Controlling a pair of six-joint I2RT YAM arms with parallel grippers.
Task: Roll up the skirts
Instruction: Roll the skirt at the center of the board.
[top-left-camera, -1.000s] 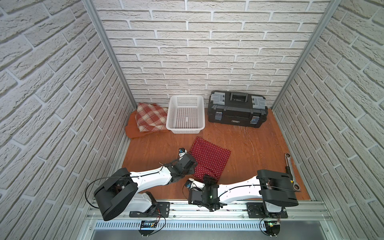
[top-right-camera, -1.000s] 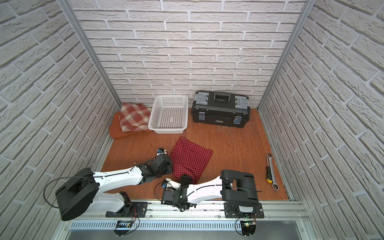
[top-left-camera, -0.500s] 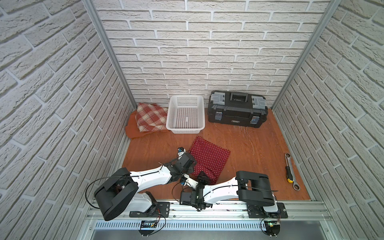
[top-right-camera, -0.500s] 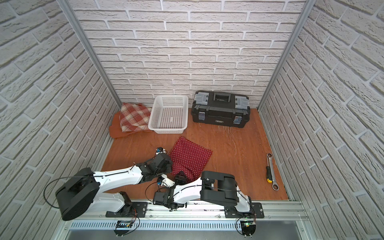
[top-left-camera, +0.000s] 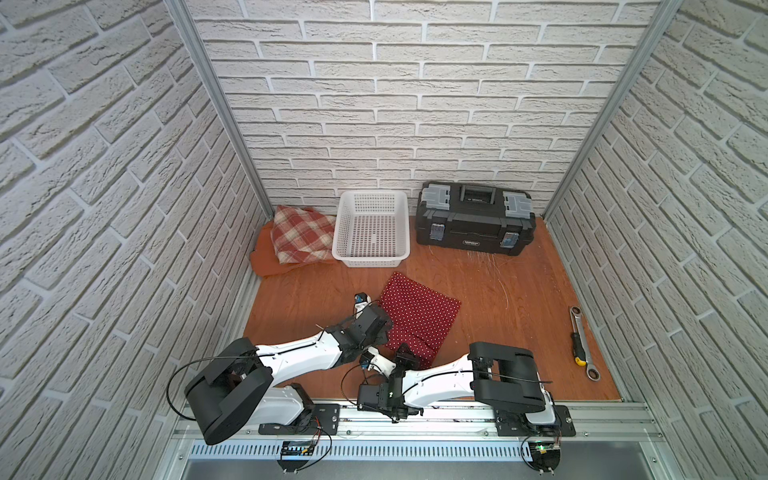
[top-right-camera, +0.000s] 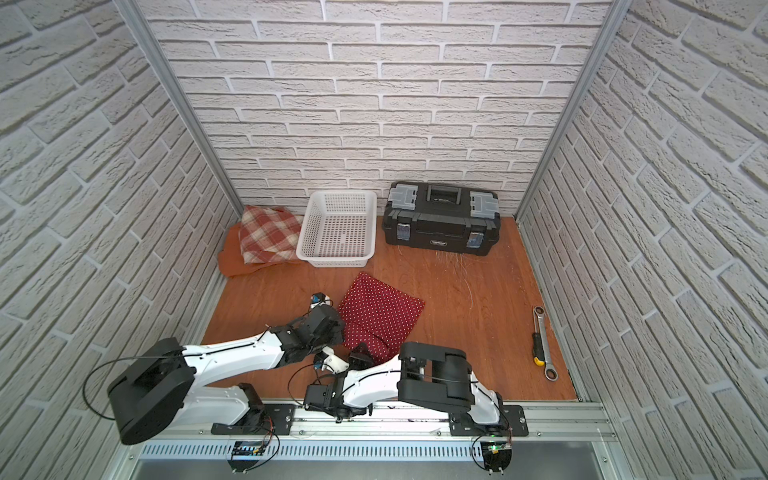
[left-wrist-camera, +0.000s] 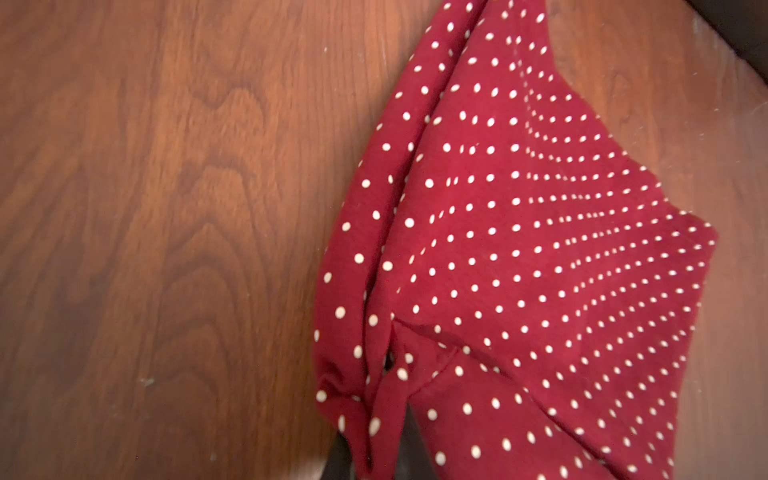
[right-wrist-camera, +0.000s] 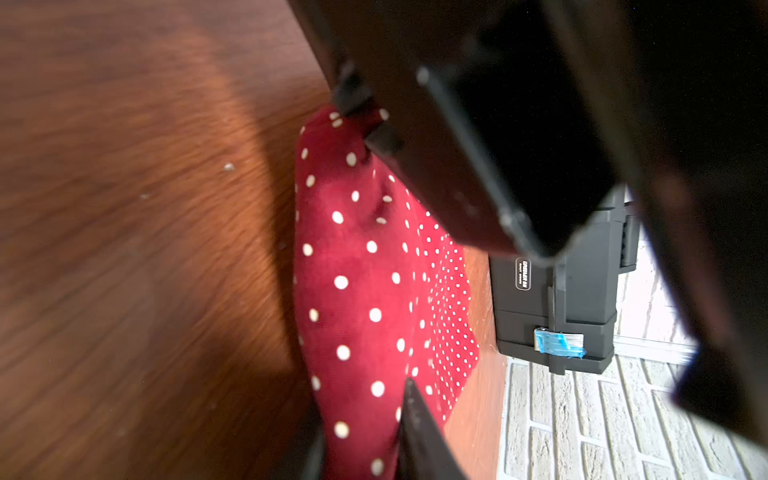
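Right gripper (right-wrist-camera: 361, 440) onto skirt (top-left-camera: 419, 320) (near corner)

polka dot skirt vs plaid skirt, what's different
The polka-dot skirt is dark red with white dots; the plaid skirt is red-and-cream checked. The polka-dot skirt lies mid-scene, pinched by the left gripper; the plaid skirt rests untouched atop the orange skirt in the far corner. Neither is rolled.
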